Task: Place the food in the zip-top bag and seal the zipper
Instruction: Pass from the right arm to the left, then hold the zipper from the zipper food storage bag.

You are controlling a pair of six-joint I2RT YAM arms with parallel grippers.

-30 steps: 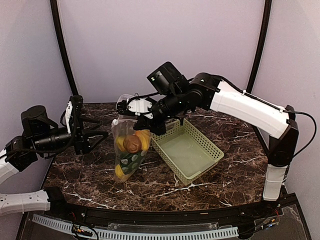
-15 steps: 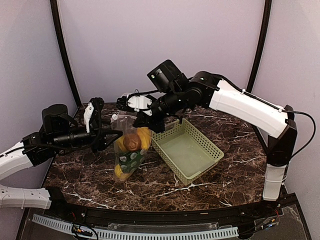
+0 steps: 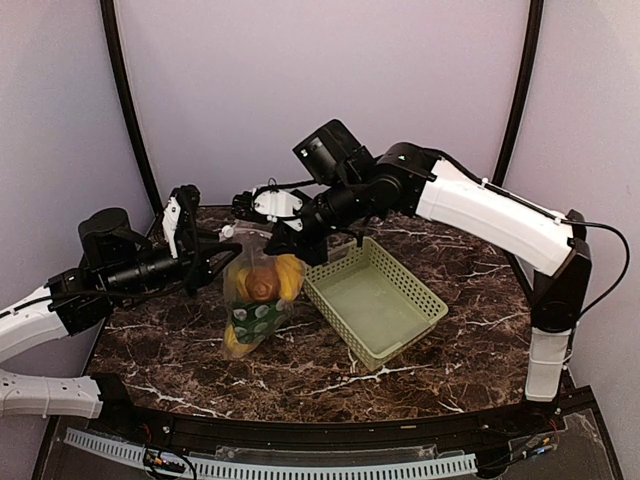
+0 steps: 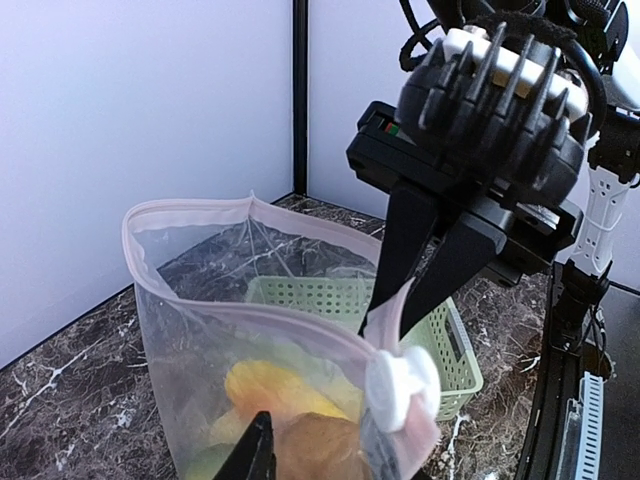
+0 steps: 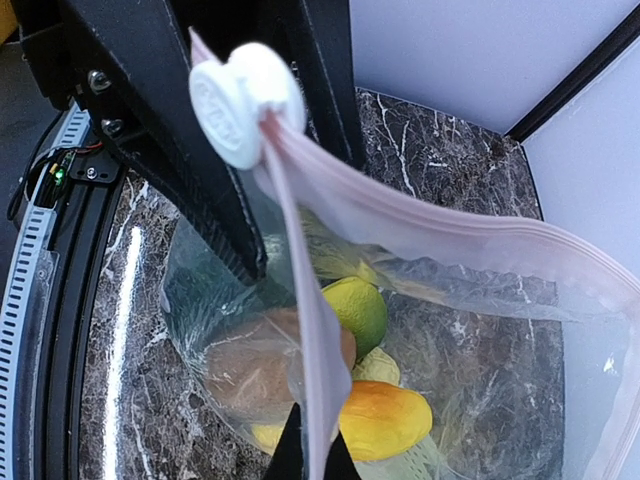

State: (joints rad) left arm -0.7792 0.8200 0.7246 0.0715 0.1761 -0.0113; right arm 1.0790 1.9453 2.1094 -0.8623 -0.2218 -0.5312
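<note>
The zip-top bag [image 3: 255, 300] hangs upright over the marble table with its mouth open. My right gripper [image 5: 310, 455] is shut on the pinkish zipper [image 5: 300, 300] strip at one end of the mouth. The food lies inside: a brown potato [image 5: 260, 365], a green piece [image 5: 358, 310] and an orange-yellow piece [image 5: 385, 420]. A white slider [image 4: 402, 385] sits on the zipper [image 4: 250, 320] beside the right gripper's fingers [image 4: 400, 250]. My left gripper [image 4: 320, 455] is open, its fingers [image 5: 190, 150] on either side of the slider [image 5: 245, 100] and the bag's upper end.
A pale green basket [image 3: 375, 300] with nothing in it stands right of the bag, under the right arm [image 3: 480, 210]. The left arm [image 3: 110, 270] reaches in from the left. Black frame posts and lilac walls close the back.
My left arm has swung right, up to the bag, and its jaws have narrowed around the slider end. The right gripper has kept its hold; the bag shifted slightly.
</note>
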